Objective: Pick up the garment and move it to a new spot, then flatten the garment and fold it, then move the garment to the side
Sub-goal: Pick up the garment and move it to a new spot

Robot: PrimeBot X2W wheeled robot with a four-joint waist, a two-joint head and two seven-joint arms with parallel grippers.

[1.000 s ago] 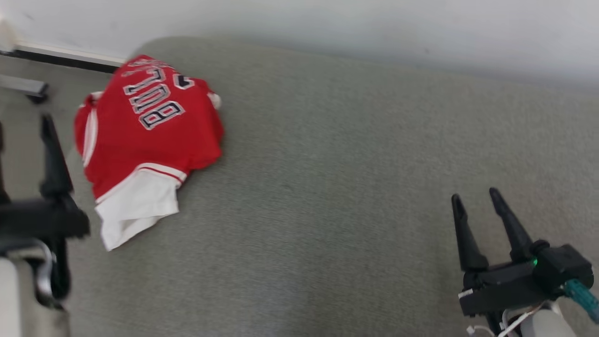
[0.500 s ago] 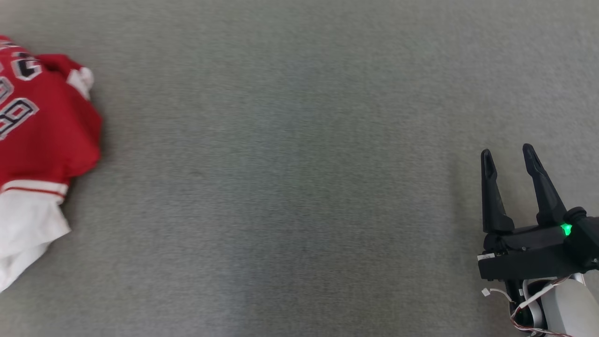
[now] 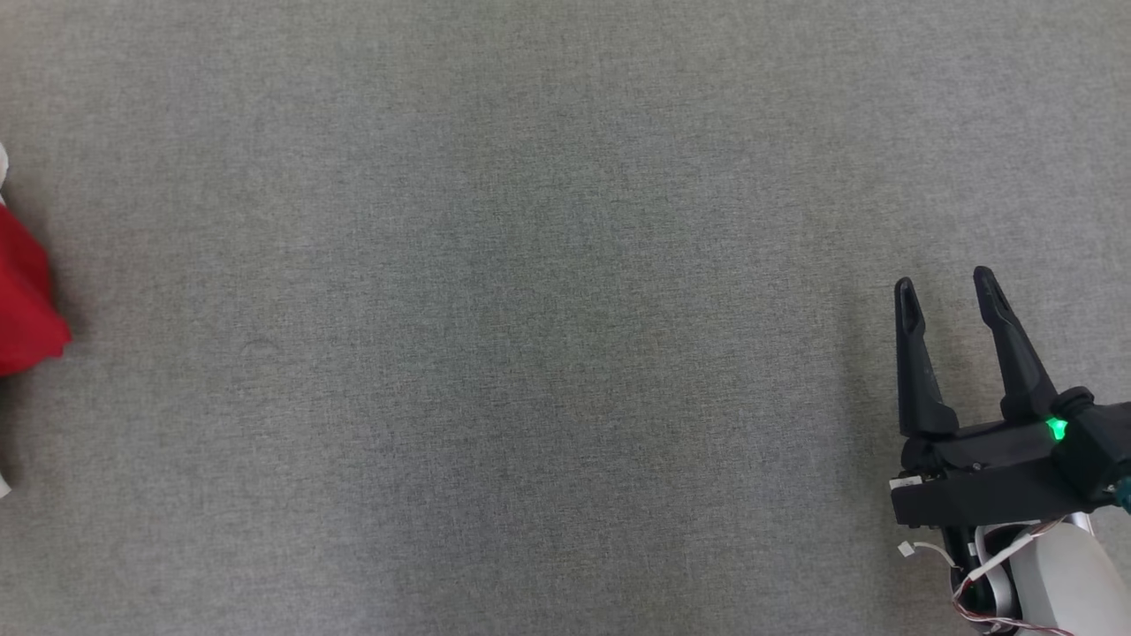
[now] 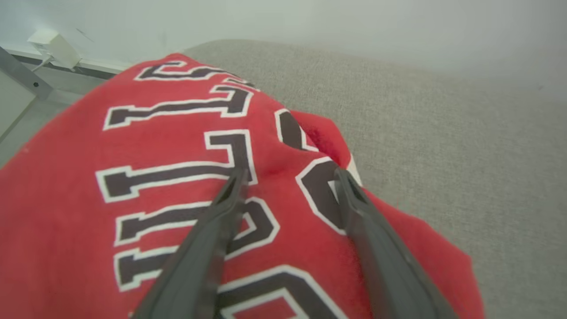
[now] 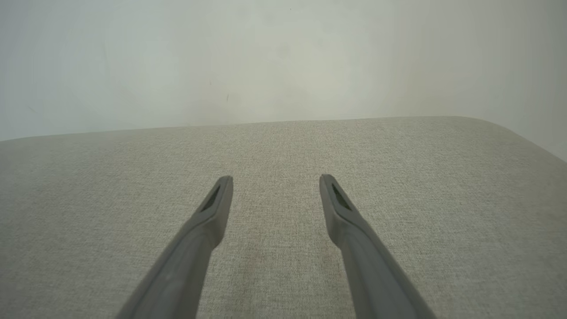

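Lettering on the red jersey (image 4: 88, 177) is chunky black block type outlined in white, turned sideways up close but still readable as BULLS. It lies at the left end of the grey woven cushion (image 3: 530, 309), by a plain white wall (image 5: 266, 53). Left gripper (image 4: 290, 173) hangs over it, fingers spread wide, pinching nothing. Right gripper (image 3: 943, 278) sits well away over bare fabric, also spread wide.

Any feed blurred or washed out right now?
Head view: sharp, evenly lit, faint shadow beside the right tool. Left wrist view: jersey lettering readable, left tool close and soft. Right wrist view: cushion weave sharp, wall pale, hazy.
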